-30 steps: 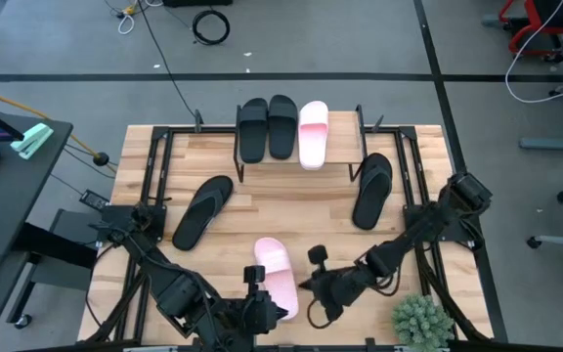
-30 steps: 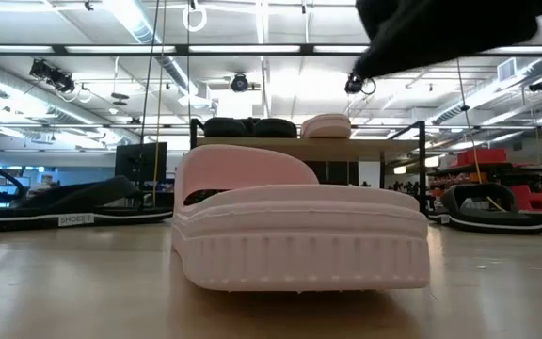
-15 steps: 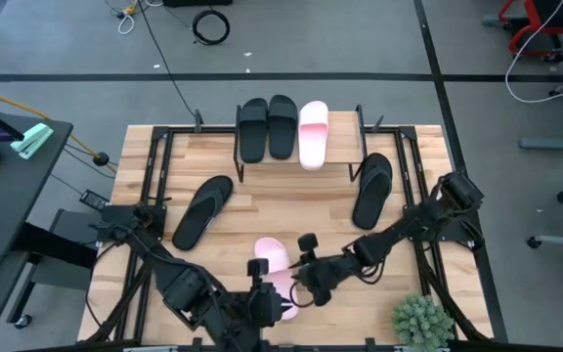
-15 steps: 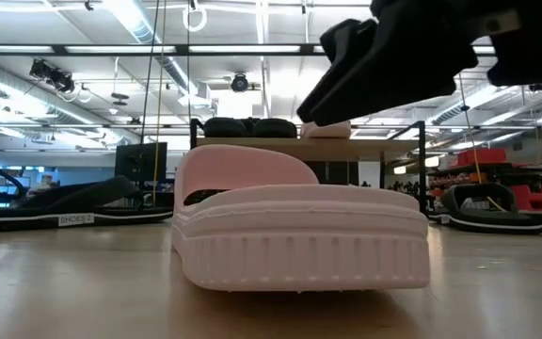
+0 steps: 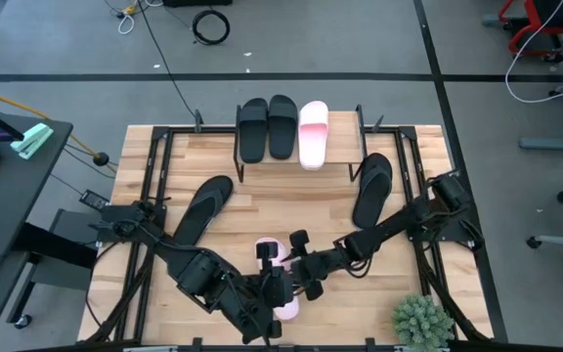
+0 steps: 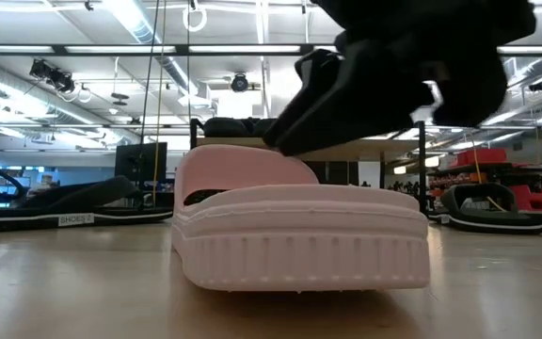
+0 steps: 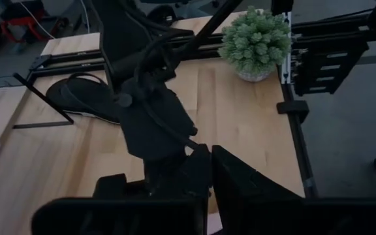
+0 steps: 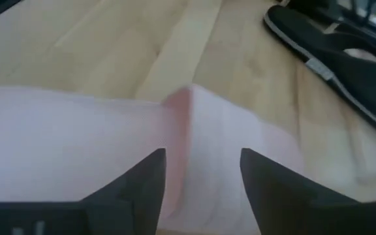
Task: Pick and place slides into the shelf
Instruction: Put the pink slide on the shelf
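**Pink slide between parted fingers at the table's near edge**

Pink and black slides are showing in the high view, six in all: two black slides (image 5: pixel 252 128) (image 5: pixel 281 125) and one pink slide (image 5: pixel 313 133) are lying side by side on the shelf (image 5: pixel 335 151) at 12 o'clock; one black slide (image 5: pixel 202 210) is lying aslant at 9 o'clock, another black slide (image 5: pixel 372 189) at 2 o'clock, and the second pink slide (image 5: pixel 283 303) is sitting at 6 o'clock on the table (image 5: pixel 291 200). Both arms are converging on that near slide: the right gripper (image 5: pixel 291 266) is hovering over its far end, and the left gripper (image 5: pixel 271 293) is hanging high above its near end. A potted plant (image 5: pixel 422 320) is standing at 4 o'clock.

From the low view, the near pink slide (image 6: pixel 299 231) is resting flat on the wood, its ribbed sole edge facing the camera and its wide strap arching up at 10 o'clock. A dark gripper is hanging just above the strap at 1 o'clock; which arm it belongs to I cannot tell from here.

Through the left wrist view, the left gripper (image 7: pixel 211 189) is pointing at the other arm's dark body; I cannot tell how its fingers are standing.

Through the right wrist view, the right gripper (image 8: pixel 203 176) is holding its fingers (image 8: pixel 276 179) apart, with the pale matte strap of the pink slide (image 8: pixel 109 143) lying between and beyond them.
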{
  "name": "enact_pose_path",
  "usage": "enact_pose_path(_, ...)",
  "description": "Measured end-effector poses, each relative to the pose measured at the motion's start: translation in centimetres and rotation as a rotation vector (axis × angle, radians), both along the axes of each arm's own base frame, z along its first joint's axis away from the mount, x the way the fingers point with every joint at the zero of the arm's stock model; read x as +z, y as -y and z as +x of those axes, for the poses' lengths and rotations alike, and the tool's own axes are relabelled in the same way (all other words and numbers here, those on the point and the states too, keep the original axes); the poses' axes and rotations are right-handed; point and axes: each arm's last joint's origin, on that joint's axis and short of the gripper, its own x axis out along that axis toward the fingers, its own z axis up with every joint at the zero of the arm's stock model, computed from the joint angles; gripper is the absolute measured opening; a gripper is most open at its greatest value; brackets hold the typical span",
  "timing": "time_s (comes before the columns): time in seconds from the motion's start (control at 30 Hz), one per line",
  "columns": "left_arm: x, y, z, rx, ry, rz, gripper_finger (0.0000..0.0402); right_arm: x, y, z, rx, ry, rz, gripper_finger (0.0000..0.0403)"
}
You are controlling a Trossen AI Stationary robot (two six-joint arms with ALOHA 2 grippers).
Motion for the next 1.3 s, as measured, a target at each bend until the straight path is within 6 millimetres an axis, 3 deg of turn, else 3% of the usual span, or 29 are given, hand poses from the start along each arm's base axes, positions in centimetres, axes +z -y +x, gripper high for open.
enact_pose_path(0.3,-0.1,0.0,-0.1,-0.001,-0.008,0.005,0.0032,-1.3,1.1,0.9,-0.025,-0.024,0.039,0.0189)
enact_pose_path(0.47,-0.2,0.0,-0.2,-0.003,-0.022,0.015,0.0023,-1.8,0.9,0.9,-0.015,-0.025,-0.035,0.0185)
enact_pose_path(0.63,-0.2,0.0,-0.2,-0.003,-0.026,0.017,0.0016,-1.8,2.0,1.2,-0.075,-0.007,-0.087,0.0177)
enact_pose_path(0.77,-0.2,0.0,-0.2,-0.002,-0.027,0.017,0.002,-1.8,2.8,1.5,-0.077,-0.013,-0.066,0.0135)
enact_pose_path(0.97,-0.2,0.0,-0.2,-0.002,-0.027,0.017,0.0024,-1.8,3.4,1.7,-0.072,-0.021,-0.019,0.0018)
enact_pose_path(1.17,-0.2,0.1,-0.3,-0.006,-0.027,0.016,0.0013,-1.5,3.0,1.6,-0.144,-0.004,0.006,0.0011)
enact_pose_path(1.3,-0.2,0.3,-0.5,0.007,-0.024,-0.007,0.0013,0.2,2.0,0.7,-0.195,0.041,0.005,0.0011)
